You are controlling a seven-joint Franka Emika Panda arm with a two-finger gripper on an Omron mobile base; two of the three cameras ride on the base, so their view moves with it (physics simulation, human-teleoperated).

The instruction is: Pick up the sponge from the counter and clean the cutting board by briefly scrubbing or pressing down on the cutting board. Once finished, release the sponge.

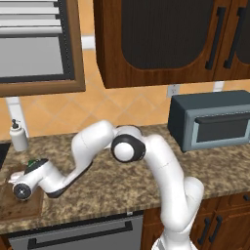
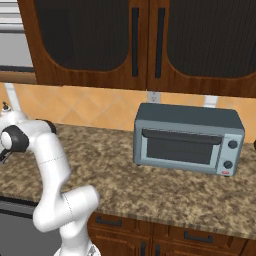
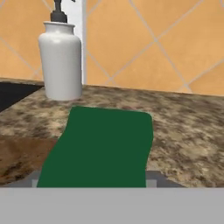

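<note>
Our gripper [image 1: 30,172] is closed around the sponge [image 3: 98,146], whose dark green top fills the space just ahead of our hand. We hold it low over the cutting board [image 1: 19,207] on the counter [image 1: 107,188]. Beyond stands a white soap dispenser [image 3: 60,61] against the tiled wall [image 3: 166,43].

One long speckled brown-and-beige granite bench [image 1: 117,188] runs across the kitchen. On it lies one flat brown wooden cutting board [image 1: 19,207] with dark stains. One small dark green sponge [image 3: 98,148] is visible. One white soap dispenser bottle [image 3: 60,61] with a dark pump stands near the tiled wall. One grey toaster oven [image 2: 187,138] with two round knobs sits on the bench. One white robot arm [image 1: 161,166] reaches over it.
</note>
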